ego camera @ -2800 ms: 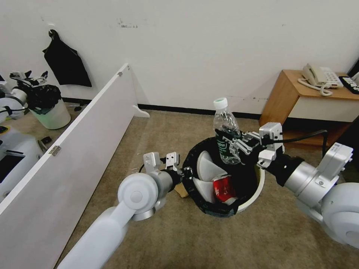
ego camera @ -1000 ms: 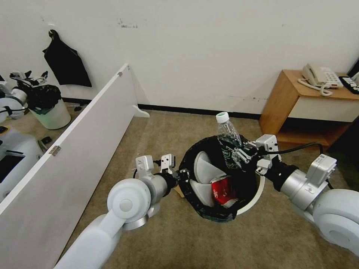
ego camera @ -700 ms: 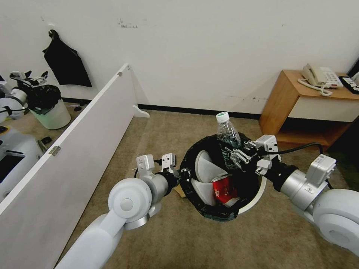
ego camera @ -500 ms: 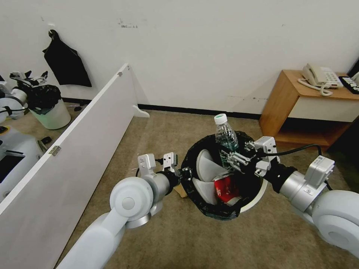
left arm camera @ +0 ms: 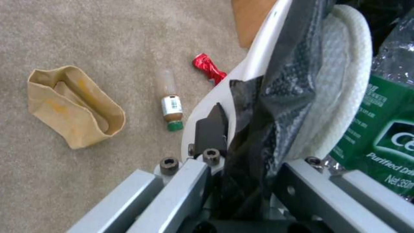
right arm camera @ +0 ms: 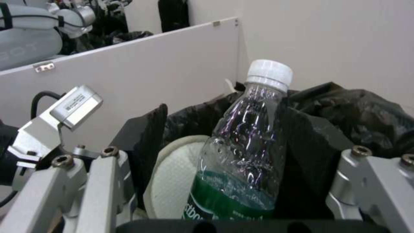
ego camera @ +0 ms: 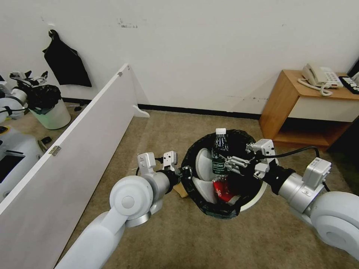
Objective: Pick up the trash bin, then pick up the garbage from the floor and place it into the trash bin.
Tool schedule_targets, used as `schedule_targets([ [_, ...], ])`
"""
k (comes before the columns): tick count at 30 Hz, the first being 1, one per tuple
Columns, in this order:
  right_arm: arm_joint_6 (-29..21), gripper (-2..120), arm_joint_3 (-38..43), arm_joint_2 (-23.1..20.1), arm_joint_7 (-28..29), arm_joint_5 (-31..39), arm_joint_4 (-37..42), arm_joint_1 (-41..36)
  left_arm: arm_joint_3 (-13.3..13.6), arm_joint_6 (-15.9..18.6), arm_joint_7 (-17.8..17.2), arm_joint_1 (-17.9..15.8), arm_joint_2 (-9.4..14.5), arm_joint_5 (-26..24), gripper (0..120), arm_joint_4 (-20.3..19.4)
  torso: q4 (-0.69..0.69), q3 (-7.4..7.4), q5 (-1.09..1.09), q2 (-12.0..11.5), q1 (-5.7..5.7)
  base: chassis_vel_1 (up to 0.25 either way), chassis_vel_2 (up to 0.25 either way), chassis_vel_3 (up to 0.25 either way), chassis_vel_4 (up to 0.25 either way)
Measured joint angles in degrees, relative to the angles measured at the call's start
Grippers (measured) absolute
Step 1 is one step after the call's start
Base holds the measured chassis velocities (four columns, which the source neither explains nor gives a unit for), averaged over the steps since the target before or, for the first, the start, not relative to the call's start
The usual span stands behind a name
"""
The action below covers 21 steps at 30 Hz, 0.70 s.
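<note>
Trash bin: over the carpet floor, well off the wall edge. Base is hidden, so I can't confirm it's off the floor.

My left pincer is clamped across the bin's left rim, with the black liner caught in the bite.

My right pincer is over the bin's right rim, reaching inward. Its fingers are spread either side of the clear bottle; the wrist view shows a gap on the left side only, so no pinch.

Inside the bin, white slippers lean on the left wall. The bottle stands upright near centre, cap above rim level. A red-white packet lies under it.

Step in hand, as I read it: drop done, get the right arm out.
- Lift straight up and back over the right rim. No sideways sweep: a finger could tip the bottle out or snag the liner.
- Hold the left clamp steady and the bin level. The load is tall and loose.
- The bottle may topple against the slippers. That's fine if it falls inward.

On the floor beside the bin's left wall:
- tan paper bag
- small green-capped bottle
- crushed red wrapper, nearest the wall
</note>
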Motion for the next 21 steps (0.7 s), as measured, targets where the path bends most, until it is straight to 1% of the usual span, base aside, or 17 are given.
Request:
schedule_targets([
  [16,0.1,68,0.0,0.3,-0.9,-0.9,-1.4,0.0,-0.3,-0.2,-0.1,0.0,-0.3,-0.3,1,0.0,0.0,0.0,0.0,0.0,0.0,0.0,0.0,0.0,0.0],
  [19,0.4,69,0.4,-0.1,-1.8,-1.6,-1.5,0.3,-0.9,-0.2,-0.1,0.6,-0.6,-0.4,1,0.4,-0.01,0.0,0.0,0.0,0.0,0.0,0.0,0.0,0.0],
  [21,0.8,69,0.8,-0.7,-2.2,-1.8,-1.4,0.7,-1.5,-0.2,-0.3,1.3,-0.9,-0.4,1,0.7,0.0,0.0,0.0,0.0,0.0,0.0,0.0,0.0,0.0],
])
